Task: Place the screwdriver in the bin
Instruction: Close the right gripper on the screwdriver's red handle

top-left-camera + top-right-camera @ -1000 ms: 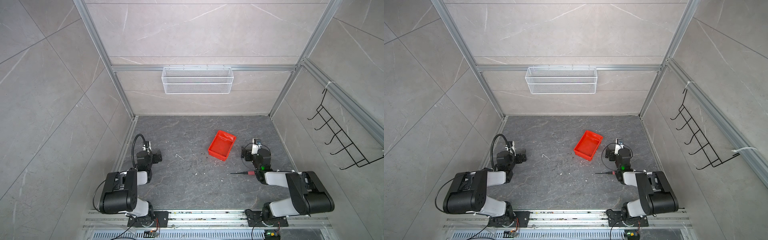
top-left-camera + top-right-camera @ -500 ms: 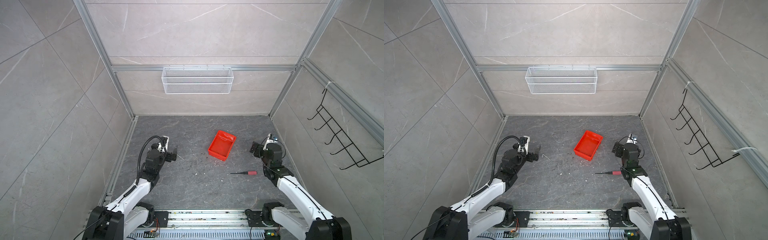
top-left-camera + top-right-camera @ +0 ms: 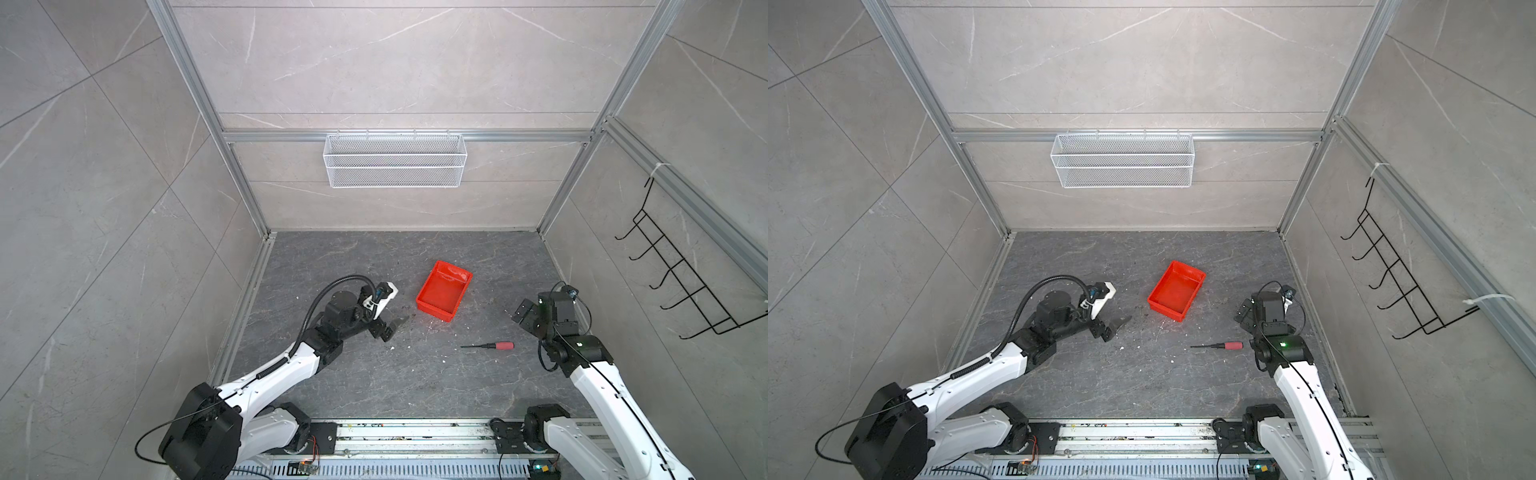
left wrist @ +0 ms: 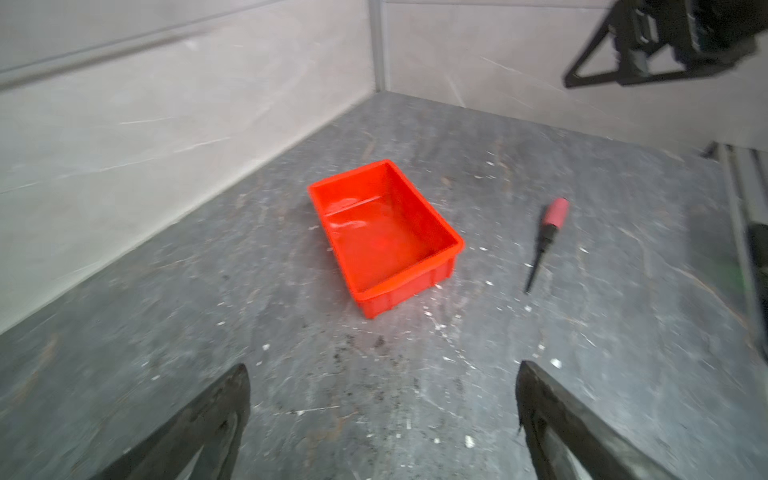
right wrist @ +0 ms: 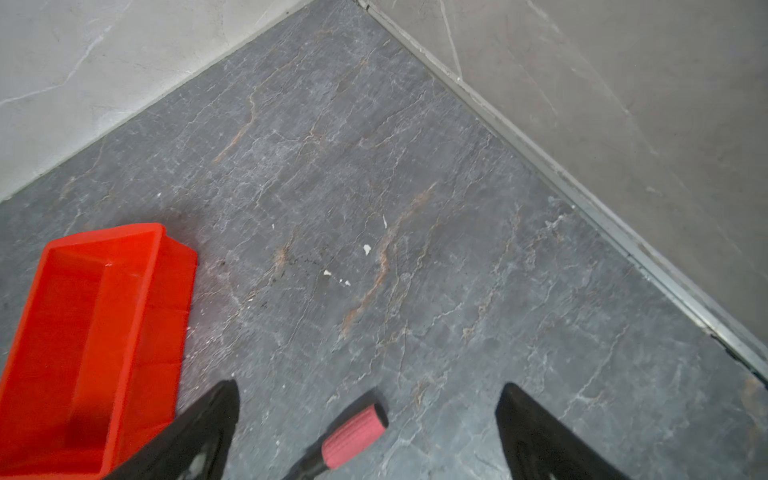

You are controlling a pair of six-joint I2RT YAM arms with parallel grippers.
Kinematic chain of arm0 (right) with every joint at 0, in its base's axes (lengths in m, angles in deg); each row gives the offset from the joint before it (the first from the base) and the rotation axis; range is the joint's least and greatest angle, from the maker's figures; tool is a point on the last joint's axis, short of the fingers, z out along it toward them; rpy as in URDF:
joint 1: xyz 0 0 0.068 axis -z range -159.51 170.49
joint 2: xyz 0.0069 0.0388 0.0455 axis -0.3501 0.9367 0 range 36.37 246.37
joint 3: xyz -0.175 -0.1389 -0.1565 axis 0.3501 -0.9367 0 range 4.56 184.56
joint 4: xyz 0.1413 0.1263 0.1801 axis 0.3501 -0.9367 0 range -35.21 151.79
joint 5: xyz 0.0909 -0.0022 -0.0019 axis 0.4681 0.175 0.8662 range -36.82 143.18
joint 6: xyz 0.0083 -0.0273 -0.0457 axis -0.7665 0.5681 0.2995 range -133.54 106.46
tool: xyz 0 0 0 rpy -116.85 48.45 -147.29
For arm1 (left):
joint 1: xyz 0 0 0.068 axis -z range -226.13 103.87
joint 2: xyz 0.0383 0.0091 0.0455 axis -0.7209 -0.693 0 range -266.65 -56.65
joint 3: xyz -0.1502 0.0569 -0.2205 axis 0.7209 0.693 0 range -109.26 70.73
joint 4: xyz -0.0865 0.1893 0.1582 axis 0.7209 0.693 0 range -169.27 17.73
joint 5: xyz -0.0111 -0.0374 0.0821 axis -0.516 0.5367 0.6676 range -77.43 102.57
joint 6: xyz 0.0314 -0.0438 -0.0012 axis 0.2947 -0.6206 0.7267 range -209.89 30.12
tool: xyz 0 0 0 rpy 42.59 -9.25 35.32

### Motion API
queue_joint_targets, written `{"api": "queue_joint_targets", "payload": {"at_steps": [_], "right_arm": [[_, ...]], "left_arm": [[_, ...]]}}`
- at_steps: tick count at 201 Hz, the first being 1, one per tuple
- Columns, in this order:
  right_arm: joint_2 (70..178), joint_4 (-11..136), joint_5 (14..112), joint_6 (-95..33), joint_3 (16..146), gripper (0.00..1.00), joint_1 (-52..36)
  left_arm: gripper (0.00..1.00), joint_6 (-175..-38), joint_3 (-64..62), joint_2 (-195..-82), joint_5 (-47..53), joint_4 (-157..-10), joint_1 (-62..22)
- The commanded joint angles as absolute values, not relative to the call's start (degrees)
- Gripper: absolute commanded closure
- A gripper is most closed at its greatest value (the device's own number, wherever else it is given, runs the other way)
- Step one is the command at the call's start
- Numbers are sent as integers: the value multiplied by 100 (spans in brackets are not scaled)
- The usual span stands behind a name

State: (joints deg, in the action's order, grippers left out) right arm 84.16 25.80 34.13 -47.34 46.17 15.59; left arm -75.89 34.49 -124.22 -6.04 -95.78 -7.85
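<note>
Screwdriver (image 3: 490,345) isn't picked up yet. It's lying flat on the floor, about 5 o'clock from the empty bin (image 3: 443,291). Right gripper (image 5: 369,390) hangs near the red handle, jaws spread wide and touching nothing. Left gripper (image 4: 383,370) is spread and empty too. Grab, carry and drop all still to do, I'd say.

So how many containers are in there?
2. The bin sits on the floor near the middle; the wire basket hangs on the back wall. None appears hidden.
</note>
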Motion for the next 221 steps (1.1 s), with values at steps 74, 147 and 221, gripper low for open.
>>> {"api": "queue_joint_targets", "payload": {"at_steps": [74,147,221], "right_arm": [[9294,2222,4004,-6698,4290,6,1016],[10757,2919,4075,-7636,4127,15,588],[11573,3307,4073,-7659,4181,18,590]], "left_arm": [[0,-6870,2733,-13295,-1356,-8911,292],[0,-6791,2675,-13497,-1499,-8911,491],[0,-6765,2732,-13496,-1567,-8910,492]]}}
